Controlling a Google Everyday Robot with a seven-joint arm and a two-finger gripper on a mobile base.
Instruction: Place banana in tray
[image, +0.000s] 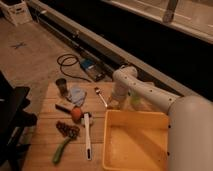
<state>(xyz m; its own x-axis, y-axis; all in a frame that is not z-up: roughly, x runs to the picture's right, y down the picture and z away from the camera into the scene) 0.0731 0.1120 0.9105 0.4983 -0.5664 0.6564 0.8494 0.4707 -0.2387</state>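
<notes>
The yellow tray (111, 150) stands at the front right of the wooden table. My gripper (115, 103) points down at the table just behind the tray's far left corner, right of the spoon (100, 95). A small pale yellow piece, the banana (110, 106), shows at the gripper's tip and is mostly hidden by it. I cannot tell whether it is held. The white arm (150, 95) reaches in from the right over the tray's far edge.
A yellow-green cup (135, 98) stands behind the arm. To the left lie an orange fruit (76, 114), a white utensil (87, 135), a green vegetable (61, 150), a dark bunch (67, 130), a blue cloth (76, 94) and a dark cup (61, 86).
</notes>
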